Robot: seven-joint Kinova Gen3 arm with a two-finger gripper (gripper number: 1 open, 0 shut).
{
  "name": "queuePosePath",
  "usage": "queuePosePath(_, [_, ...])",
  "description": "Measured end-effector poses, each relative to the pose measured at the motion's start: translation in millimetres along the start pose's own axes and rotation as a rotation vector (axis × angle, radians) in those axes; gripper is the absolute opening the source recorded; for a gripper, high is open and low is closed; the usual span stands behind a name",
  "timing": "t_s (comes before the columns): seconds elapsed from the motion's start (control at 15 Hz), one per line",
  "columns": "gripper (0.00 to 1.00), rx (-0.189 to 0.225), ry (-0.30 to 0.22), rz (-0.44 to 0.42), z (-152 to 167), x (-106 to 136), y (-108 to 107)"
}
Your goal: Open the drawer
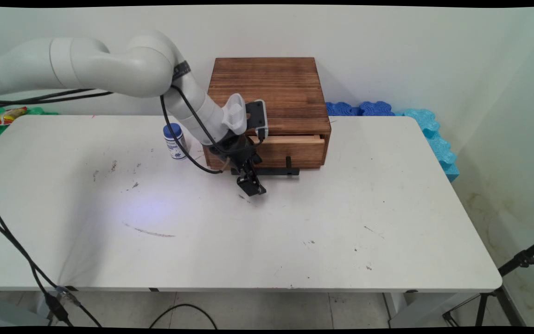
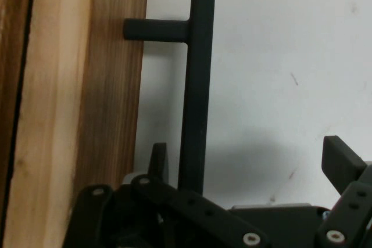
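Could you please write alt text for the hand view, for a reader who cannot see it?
The black two-finger gripper is open beside the drawer's black bar handle, one finger between the bar and the brown wooden drawer front, the other out over the white table.

The arm hides the drawer box's [image 1: 271,88] left front — handle [image 2: 196,85] base cut off below.
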Motion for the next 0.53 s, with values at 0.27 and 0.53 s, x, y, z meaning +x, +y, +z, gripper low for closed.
queuePosePath(0.27, [1.00, 0.001, -0.013, 0.000, 11, 1, 1])
queuePosePath(0.53, [1.00, 0.002, -0.024, 0.002, 20, 2, 3])
